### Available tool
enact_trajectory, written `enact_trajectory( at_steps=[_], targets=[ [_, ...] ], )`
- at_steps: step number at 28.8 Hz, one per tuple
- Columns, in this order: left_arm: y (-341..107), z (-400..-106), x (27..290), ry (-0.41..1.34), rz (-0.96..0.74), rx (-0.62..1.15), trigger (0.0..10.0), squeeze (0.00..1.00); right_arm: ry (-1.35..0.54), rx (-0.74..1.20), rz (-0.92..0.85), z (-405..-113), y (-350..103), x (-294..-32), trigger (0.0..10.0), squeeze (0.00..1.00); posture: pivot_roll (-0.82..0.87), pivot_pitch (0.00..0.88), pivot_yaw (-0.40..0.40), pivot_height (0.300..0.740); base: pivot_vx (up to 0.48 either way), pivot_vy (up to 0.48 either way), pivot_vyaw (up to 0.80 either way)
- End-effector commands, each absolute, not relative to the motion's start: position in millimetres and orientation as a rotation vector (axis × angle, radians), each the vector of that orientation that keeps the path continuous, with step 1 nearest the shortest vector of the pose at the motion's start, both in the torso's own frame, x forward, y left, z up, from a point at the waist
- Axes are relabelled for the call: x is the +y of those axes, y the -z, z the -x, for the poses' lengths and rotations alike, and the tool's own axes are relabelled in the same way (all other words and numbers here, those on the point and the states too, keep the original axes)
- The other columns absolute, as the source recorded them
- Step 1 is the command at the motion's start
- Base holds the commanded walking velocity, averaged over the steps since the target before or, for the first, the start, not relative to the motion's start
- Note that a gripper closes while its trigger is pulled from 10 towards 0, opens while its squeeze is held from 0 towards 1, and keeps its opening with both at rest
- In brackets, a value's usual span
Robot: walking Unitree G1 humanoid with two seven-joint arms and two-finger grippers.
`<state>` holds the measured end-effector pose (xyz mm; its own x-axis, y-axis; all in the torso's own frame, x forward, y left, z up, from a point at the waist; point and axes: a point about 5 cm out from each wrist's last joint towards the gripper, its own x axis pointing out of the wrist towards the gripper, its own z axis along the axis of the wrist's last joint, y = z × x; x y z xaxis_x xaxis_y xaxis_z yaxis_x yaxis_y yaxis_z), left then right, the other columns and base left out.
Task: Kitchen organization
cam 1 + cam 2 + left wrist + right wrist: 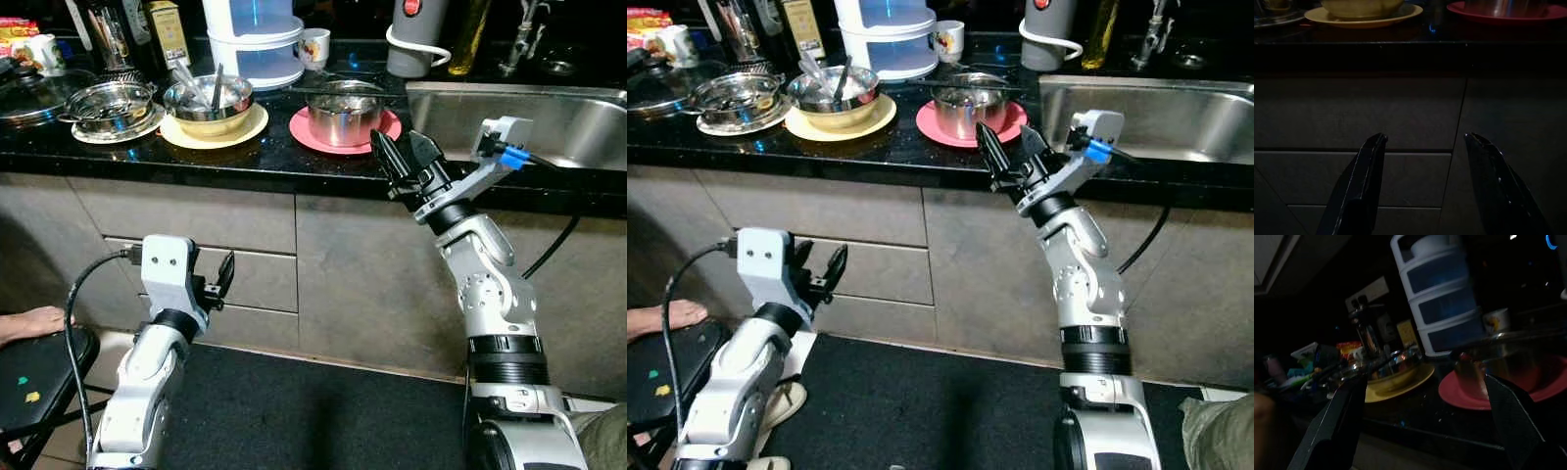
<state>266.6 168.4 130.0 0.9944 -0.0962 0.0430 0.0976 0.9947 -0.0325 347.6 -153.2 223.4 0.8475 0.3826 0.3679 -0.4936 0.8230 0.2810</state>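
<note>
Your right gripper [409,157], fingers spread, hovers at the counter's [245,162] near edge, just before the steel pot [343,114] on its pink plate [302,128]; sink [578,122] right. Left gripper [223,277], open, faces the drawers [260,274].

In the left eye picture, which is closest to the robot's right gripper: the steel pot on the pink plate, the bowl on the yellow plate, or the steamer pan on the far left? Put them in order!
From the right gripper, raised at the counter edge:
1. Steel pot on the pink plate, just behind the gripper.
2. Bowl on the yellow plate, farther to the left.
3. Steamer pan, farthest left on the counter.
</note>
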Motion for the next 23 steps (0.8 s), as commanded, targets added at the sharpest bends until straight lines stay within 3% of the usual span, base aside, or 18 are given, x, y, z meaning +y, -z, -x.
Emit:
enact_trajectory(
  at_steps=[1,23],
  targets=[
    [-129,-263,174,0.075,0.011,-0.024,10.0,0.0,-0.458,-0.306,-0.369,-348,-222,-154,10.0,0.0,0.02,0.008,-0.019,0.74,0.341,0.0,0.0],
    [-127,-244,162,0.116,-0.033,0.008,10.0,0.0,-0.502,-0.345,-0.389,-352,-234,-145,10.0,0.0,0.04,0.012,-0.03,0.74,0.37,0.0,0.0]
  ],
)
